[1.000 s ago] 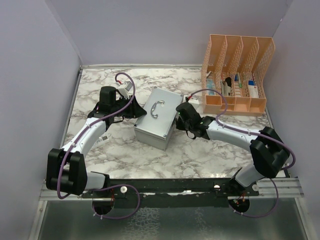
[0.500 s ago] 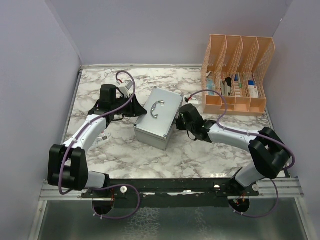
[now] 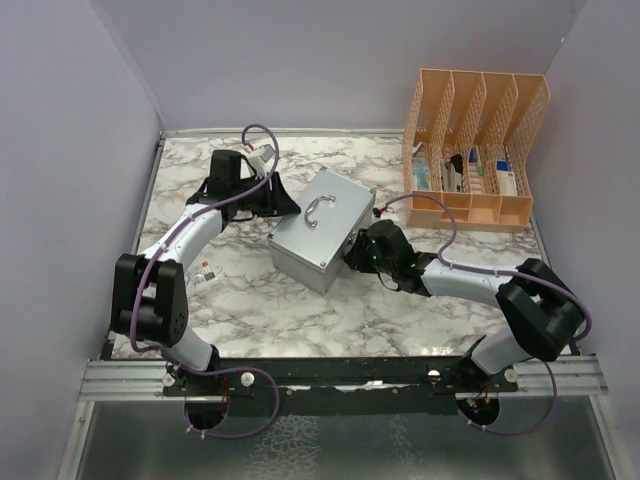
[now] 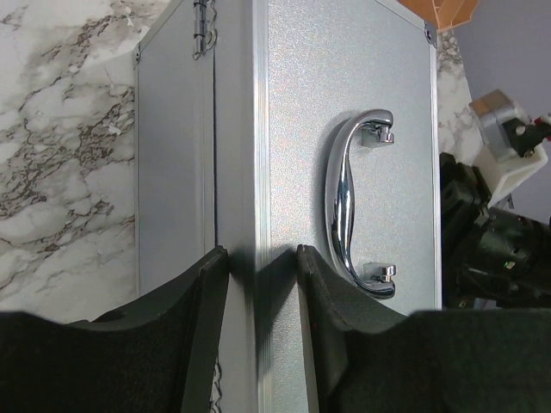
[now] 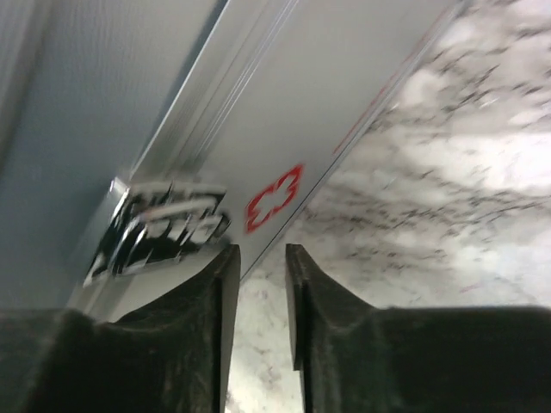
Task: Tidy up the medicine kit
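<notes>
top external view gives the whole scene: the medicine kit [image 3: 340, 222] stands about in the middle of the counter [image 3: 430, 310], turned askew to its edges, lid closed. the left claw [image 3: 278, 203] is at the far-left edge of the kit and the right claw [image 3: 352, 255] at its near-right side. a peach slotted organizer [image 3: 480, 110] holding small boxes [image 3: 505, 180] stands in the far right corner, well apart from the kit. this view also shows the plain pale lilac walls [image 3: 300, 60] around the counter.

left wrist view shows what the top one does not: the left claw [image 4: 258, 258] has its two black fingers [image 4: 207, 318] apart, one on each side of the smooth aluminium edge strip [image 4: 241, 129] of the kit. i cannot tell if they really press on it. the lid is finely grained grey metal, with a curved chrome handle [image 4: 343, 202] on it and a small hinge [image 4: 201, 21] by the seam. the right arm [image 4: 491, 249] is seen beyond the other edge of the kit.

right wrist view is blurred. the right claw [image 5: 261, 258] has its fingers apart by a narrow slot with nothing gripped in it, just beside the front face of the kit, under a shiny latch [image 5: 159, 228] and a red cross mark [image 5: 274, 200]. the counter has a smooth white and grey marble pattern.
</notes>
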Tool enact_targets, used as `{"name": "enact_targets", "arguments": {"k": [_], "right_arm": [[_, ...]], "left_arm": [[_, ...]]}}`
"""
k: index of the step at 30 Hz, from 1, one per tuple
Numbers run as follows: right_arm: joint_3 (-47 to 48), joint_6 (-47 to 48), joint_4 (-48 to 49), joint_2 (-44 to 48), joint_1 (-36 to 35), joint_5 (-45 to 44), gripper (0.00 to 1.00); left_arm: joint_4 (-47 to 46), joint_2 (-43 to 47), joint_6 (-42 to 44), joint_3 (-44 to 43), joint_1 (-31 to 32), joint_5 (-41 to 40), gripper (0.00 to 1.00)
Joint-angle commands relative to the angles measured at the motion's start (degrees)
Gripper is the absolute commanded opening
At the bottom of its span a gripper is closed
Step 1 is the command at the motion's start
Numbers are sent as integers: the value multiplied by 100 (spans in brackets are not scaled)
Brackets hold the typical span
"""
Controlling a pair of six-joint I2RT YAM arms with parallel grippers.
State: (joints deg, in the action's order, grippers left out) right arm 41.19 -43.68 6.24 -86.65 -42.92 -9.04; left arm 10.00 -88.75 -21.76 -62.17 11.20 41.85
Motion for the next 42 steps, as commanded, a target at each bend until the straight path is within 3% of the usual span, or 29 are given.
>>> {"name": "enact_targets", "arguments": {"k": [1, 6, 12, 19, 23, 28, 33, 38, 42], "right_arm": [[-130, -365, 1465, 185, -191, 1340, 33], [-224, -418, 1641, 133, -190, 1362, 41], [-209, -379, 1020, 509, -188, 783, 46], [-246, 151, -893, 1927, -191, -452, 50], [23, 962, -2122, 2842, -191, -1357, 62], [720, 1688, -3419, 3626, -187, -1726, 66], [1482, 1683, -4657, 4088, -187, -2031, 66], [1989, 1857, -5271, 4878, -188, -2290, 68], [2316, 2276, -5630, 5452, -186, -2782, 68]], "left_arm": [[466, -474, -117, -269, 327, 351, 39], [915, -808, 73, -927, 333, 88, 40], [1689, -702, 335, -1680, 309, -1755, 46], [1984, 590, 272, -1609, 269, -3557, 73], [2061, 1712, 376, -1043, 262, -4049, 91], [2052, 3192, 433, -207, 269, -4211, 93], [2093, 4544, 478, 312, 264, -4245, 93], [2218, 5573, 500, 427, 267, -4375, 93], [2418, 5905, 661, 98, 263, -4638, 93]]}}
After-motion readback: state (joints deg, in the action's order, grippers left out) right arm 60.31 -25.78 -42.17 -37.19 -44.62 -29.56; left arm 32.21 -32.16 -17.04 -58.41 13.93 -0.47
